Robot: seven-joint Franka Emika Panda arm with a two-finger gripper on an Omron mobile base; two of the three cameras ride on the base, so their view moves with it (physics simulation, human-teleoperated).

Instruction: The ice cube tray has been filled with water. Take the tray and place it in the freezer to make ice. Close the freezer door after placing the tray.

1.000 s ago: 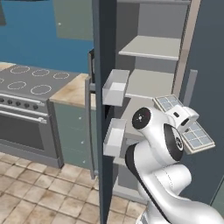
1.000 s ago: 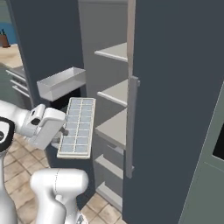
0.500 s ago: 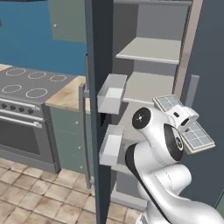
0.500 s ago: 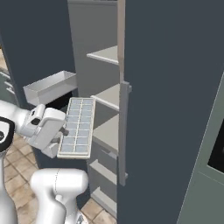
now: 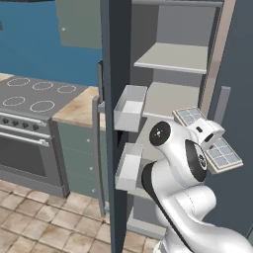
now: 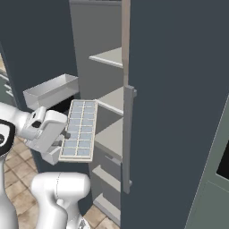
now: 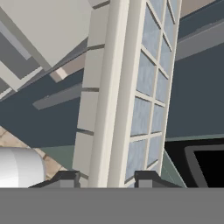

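In the left base view, a stove (image 5: pixel 34 99) stands far left. The open freezer door (image 5: pixel 116 123) stands edge-on, its white bins (image 5: pixel 129 107) facing the shelves. Right of it is the freezer (image 5: pixel 170 74), with bare grey shelves. The ice cube tray (image 5: pixel 210 141) hangs in front of the shelves, close to the closed twin door (image 5: pixel 237 113).

In the right base view the gripper (image 6: pixel 64 142) clamps the tray's near long edge, fingers (image 7: pixel 148 177) narrowed on either side of the rim. The tray is tilted, cells partly turned towards the camera, its long axis running up and away from the hand. The middle shelf (image 6: pixel 112 100) lies just beyond the tray's far side. So the coming move looks like levelling the tray and pushing it forward onto that shelf, clear of the twin door's handle (image 6: pixel 127 138).
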